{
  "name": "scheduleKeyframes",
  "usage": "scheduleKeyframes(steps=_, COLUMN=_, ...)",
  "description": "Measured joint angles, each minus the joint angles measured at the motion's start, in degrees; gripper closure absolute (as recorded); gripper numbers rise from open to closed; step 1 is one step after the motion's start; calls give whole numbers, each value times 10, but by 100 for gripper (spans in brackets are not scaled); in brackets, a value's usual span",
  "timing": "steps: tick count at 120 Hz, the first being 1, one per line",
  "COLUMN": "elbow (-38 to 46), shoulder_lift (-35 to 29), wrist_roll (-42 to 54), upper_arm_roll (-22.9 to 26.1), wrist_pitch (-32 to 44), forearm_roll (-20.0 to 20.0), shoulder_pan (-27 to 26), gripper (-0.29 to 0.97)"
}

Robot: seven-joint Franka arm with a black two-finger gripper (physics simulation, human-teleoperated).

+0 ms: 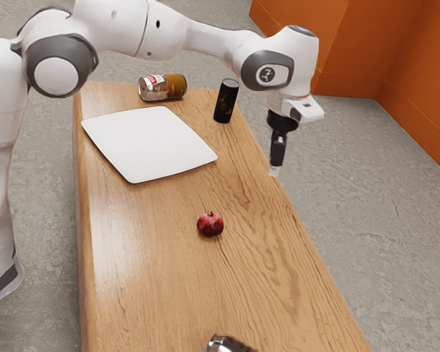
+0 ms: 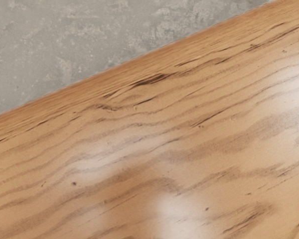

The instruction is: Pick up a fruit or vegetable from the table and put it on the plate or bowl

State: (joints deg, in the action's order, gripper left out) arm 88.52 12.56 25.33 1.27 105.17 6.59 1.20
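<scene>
Pomegranate (image 1: 210,224): lying on the counter (image 1: 154,293).
End effector (image 1: 276,171): well apart from pomegranate; cannot tell whether apart or together.

Gripper (image 1: 276,170) hangs over bare wood near the table (image 1: 154,293) edge at the exterior view's right. Open board runs from there to the pomegranate (image 1: 210,224), which sits alone mid-table with free room on every side. Nearest obstacle is an upright black bottle (image 1: 226,100), near the wrist. A jar (image 1: 162,86) lies on its side just beyond the plate (image 1: 148,143). The plate is flat and low. A metal item (image 1: 227,343) sits at the near end, well apart.
</scene>
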Motion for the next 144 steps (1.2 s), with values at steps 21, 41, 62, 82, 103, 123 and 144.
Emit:
scheduleKeyframes(steps=21, elbow=59, shoulder_lift=2, wrist_roll=34, upper_arm_roll=1, wrist_pitch=52, forearm_roll=12, shoulder_pan=-13, gripper=1)
scheduleKeyframes(steps=41, elbow=156, shoulder_lift=-50, wrist_roll=59, upper_arm_roll=6, wrist_pitch=85, forearm_roll=17, shoulder_pan=-11, gripper=1)
scheduleKeyframes(steps=62, elbow=227, shoulder_lift=-108, wrist_roll=78, upper_arm_roll=33, wrist_pitch=104, forearm_roll=19, shoulder_pan=-12, gripper=1)
scheduleKeyframes(steps=82, elbow=274, shoulder_lift=-147, wrist_roll=93, upper_arm_roll=50, wrist_pitch=114, forearm_roll=23, shoulder_pan=-23, gripper=1)
scheduleKeyframes(steps=103, elbow=334, shoulder_lift=-201, wrist_roll=104, upper_arm_roll=64, wrist_pitch=122, forearm_roll=36, shoulder_pan=-13, gripper=1)
scheduleKeyframes(steps=123, elbow=369, shoulder_lift=-233, wrist_roll=113, upper_arm_roll=85, wrist_pitch=129, forearm_roll=46, shoulder_pan=-14, gripper=1)
scheduleKeyframes(steps=144, elbow=404, shoulder_lift=-251, wrist_roll=119, upper_arm_roll=86, wrist_pitch=132, forearm_roll=50, shoulder_pan=-13, gripper=1)
